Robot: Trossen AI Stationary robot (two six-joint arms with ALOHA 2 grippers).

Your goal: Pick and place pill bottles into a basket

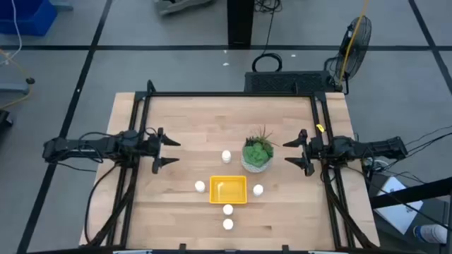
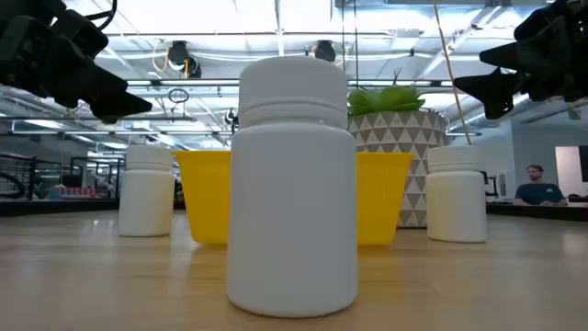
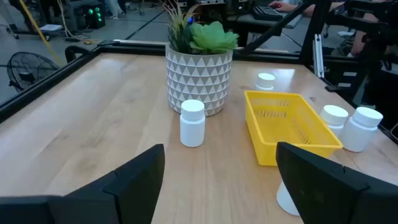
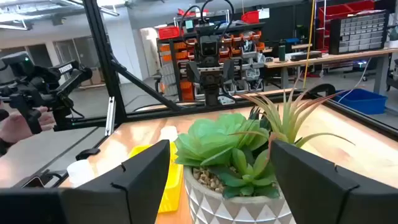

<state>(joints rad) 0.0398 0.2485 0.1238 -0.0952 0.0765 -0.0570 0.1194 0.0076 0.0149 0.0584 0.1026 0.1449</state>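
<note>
Five pill bottles out on the desk, none in the basket; both grippers wide open and empty.

No label or writing was legible on any bottle, the basket or the pot. Counted five white pill bottles, one yellow basket, one patterned plant pot. Basket sat toward the desk's front edge, about midway across. One bottle lay just beyond it beside the pot, one off each side, two in line between it and the front edge. Left gripper hovered above the left edge, fingers spread, holding nothing. Right gripper hovered near the right edge beside the pot, likewise spread and empty.
</note>
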